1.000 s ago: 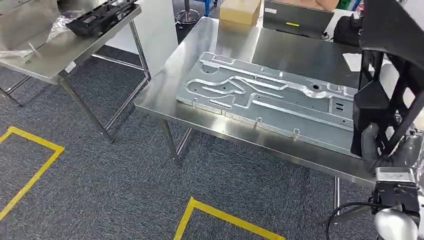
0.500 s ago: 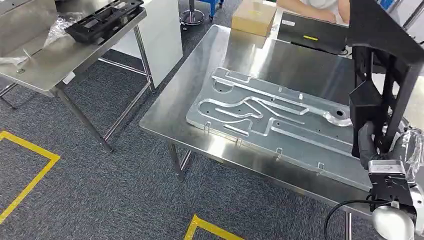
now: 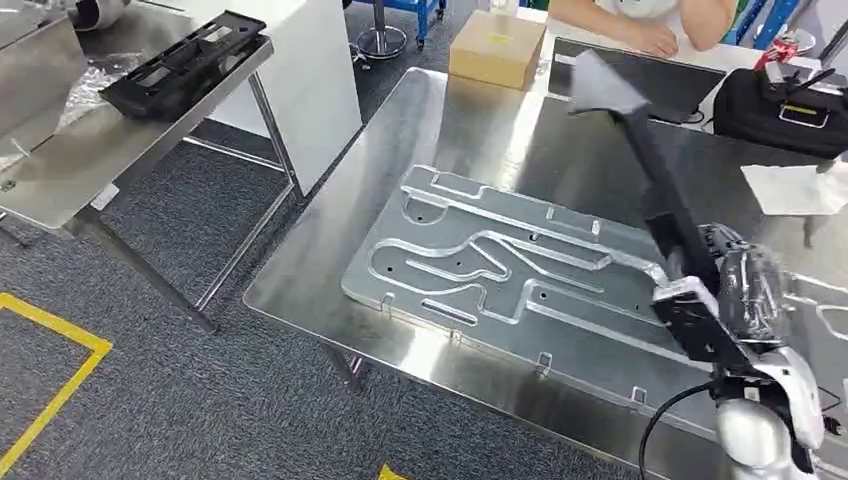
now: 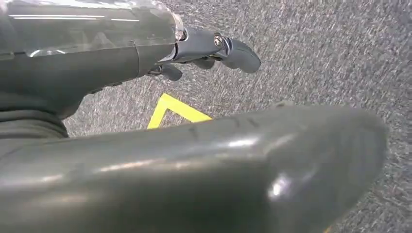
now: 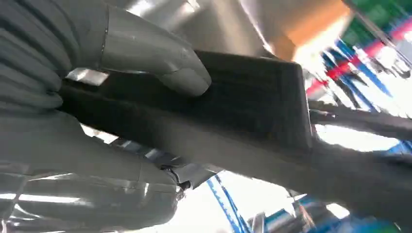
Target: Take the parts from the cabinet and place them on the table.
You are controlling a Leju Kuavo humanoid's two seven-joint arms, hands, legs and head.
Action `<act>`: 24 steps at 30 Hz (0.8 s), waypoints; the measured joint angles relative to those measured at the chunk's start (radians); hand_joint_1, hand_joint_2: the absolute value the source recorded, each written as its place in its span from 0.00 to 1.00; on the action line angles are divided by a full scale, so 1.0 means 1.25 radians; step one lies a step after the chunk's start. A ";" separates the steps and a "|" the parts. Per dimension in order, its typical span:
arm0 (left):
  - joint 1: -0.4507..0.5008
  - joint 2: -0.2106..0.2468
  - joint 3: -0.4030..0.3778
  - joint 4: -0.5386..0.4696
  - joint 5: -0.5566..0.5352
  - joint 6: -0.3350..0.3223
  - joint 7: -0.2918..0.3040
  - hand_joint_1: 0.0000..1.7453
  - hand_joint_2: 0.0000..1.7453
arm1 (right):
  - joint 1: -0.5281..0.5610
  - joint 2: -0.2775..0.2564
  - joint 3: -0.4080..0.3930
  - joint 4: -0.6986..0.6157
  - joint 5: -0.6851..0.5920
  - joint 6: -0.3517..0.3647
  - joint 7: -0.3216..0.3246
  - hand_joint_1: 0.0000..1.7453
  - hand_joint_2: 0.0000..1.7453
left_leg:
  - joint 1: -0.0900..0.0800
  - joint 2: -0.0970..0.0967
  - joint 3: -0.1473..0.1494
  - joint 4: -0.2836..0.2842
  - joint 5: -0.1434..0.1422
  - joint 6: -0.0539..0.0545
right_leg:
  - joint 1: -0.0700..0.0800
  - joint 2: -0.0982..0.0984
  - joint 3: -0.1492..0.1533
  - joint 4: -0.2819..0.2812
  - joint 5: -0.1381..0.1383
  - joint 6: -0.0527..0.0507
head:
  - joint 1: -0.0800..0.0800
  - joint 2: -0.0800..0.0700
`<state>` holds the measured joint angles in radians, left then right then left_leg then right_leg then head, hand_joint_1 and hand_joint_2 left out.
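1. Now my right hand (image 3: 735, 290) grips a black part (image 3: 640, 150), held tilted over the table's (image 3: 300, 280) right side, above the metal plate (image 3: 500, 265).
2. Left hand (image 4: 204, 48) hangs over carpet, fingers apart, holding nothing.

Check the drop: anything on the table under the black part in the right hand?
Yes. The right hand holds the black part above the steel table, and a large machined metal plate covers the surface beneath it. Bare steel lies beyond the plate, toward the cardboard box.
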<state>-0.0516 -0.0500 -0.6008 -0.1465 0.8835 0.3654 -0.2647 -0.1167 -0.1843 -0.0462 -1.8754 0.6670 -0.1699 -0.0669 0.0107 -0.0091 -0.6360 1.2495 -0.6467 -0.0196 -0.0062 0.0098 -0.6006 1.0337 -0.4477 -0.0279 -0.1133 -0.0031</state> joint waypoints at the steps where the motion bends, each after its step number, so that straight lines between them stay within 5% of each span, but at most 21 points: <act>1: 0.001 0.000 0.000 0.000 0.001 -0.002 -0.001 0.00 0.00 | 0.000 0.000 0.003 0.006 0.014 0.014 0.010 1.00 1.00 | -0.002 0.000 0.007 -0.054 0.050 0.006 | 0.002 0.000 0.010 0.000 -0.007 0.000 | 0.000 0.000; 3: 0.010 0.005 0.000 0.001 0.001 -0.007 -0.003 0.00 0.00 | -0.001 0.000 0.017 0.025 0.032 0.036 0.021 1.00 1.00 | -0.011 0.002 0.016 -0.168 0.177 0.026 | 0.002 0.000 0.019 -0.002 -0.019 0.001 | 0.000 0.000; 4: 0.009 0.006 0.000 0.002 0.002 -0.008 -0.004 0.00 0.00 | -0.003 0.000 0.026 0.040 0.034 0.041 0.021 1.00 1.00 | -0.014 0.003 0.013 -0.174 0.158 0.026 | 0.004 0.002 0.021 0.000 -0.020 0.006 | 0.000 0.000; 7: 0.007 0.005 -0.001 0.001 0.004 -0.010 -0.007 0.00 0.00 | -0.008 0.000 0.046 0.069 0.047 0.057 0.026 1.00 1.00 | -0.016 0.002 0.019 -0.176 0.171 0.029 | 0.000 0.002 0.020 -0.003 -0.026 0.019 | 0.000 0.000; 9: 0.006 0.001 -0.002 0.000 0.005 -0.010 -0.007 0.00 0.00 | -0.020 -0.002 0.058 0.086 0.051 0.066 0.030 1.00 1.00 | -0.006 0.003 0.037 -0.200 0.177 0.033 | 0.005 0.000 0.018 0.012 -0.041 0.027 | 0.000 0.000; 12: 0.003 0.000 -0.002 0.000 0.006 -0.009 -0.008 0.00 0.00 | -0.049 -0.004 0.081 0.125 0.057 0.079 0.030 1.00 1.00 | -0.005 0.007 0.045 -0.203 0.172 0.038 | -0.004 -0.001 -0.073 0.180 -0.112 0.038 | 0.000 0.000; 13: 0.001 -0.001 -0.002 0.000 0.007 -0.009 -0.009 0.00 0.00 | -0.052 -0.004 0.090 0.140 0.059 0.083 0.032 1.00 1.00 | -0.004 0.007 0.048 -0.203 0.169 0.038 | -0.008 -0.003 -0.100 0.222 -0.116 0.043 | 0.000 0.000; 15: 0.001 -0.002 -0.002 0.000 0.009 -0.009 -0.011 0.00 0.00 | -0.063 -0.003 0.106 0.163 0.068 0.089 0.037 1.00 1.00 | 0.000 0.005 0.055 -0.201 0.163 0.033 | -0.015 -0.005 -0.099 0.197 -0.074 0.049 | 0.000 0.000; 17: 0.001 -0.002 -0.001 0.000 0.025 -0.005 -0.017 0.00 0.00 | -0.079 -0.002 0.116 0.177 0.073 0.090 0.042 1.00 1.00 | 0.006 0.004 0.065 -0.194 0.152 0.024 | -0.023 -0.008 -0.038 0.059 0.010 0.056 | 0.000 0.000; 18: 0.000 -0.002 0.001 0.000 0.030 -0.005 -0.020 0.00 0.00 | -0.084 0.000 0.121 0.187 0.076 0.091 0.044 1.00 1.00 | 0.006 0.003 0.065 -0.191 0.146 0.017 | -0.025 -0.008 -0.016 0.012 0.012 0.059 | 0.000 0.000; 20: -0.002 -0.001 0.002 0.000 0.032 -0.010 -0.027 0.00 0.00 | -0.092 0.003 0.130 0.198 0.084 0.093 0.046 1.00 1.00 | 0.002 0.001 0.061 -0.186 0.142 0.007 | -0.016 -0.005 -0.015 0.005 0.006 0.044 | -0.001 0.000; 21: -0.001 -0.001 0.003 0.000 0.034 -0.018 -0.030 0.00 1.00 | -0.094 0.004 0.133 0.202 0.087 0.093 0.047 0.00 1.00 | 0.002 0.002 0.062 -0.189 0.141 0.002 | -0.014 -0.005 -0.015 0.004 0.004 0.040 | -0.001 0.000; 24: -0.003 -0.001 0.004 0.000 0.035 -0.044 -0.034 0.00 1.00 | -0.103 0.009 0.137 0.214 0.087 0.093 0.052 0.00 1.00 | 0.009 0.003 0.067 -0.176 0.127 -0.012 | -0.015 -0.007 -0.006 -0.003 0.004 0.019 | -0.001 0.000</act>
<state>-0.0557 -0.0511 -0.5962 -0.1469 0.9274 0.3110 -0.3071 -0.2455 -0.1732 0.1255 -1.6080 0.7759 -0.0541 -0.0015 0.0220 -0.0058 -0.5524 1.0297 -0.4884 -0.0351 -0.0246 0.0010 -0.6079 1.0297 -0.4422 -0.0039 -0.1141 -0.0031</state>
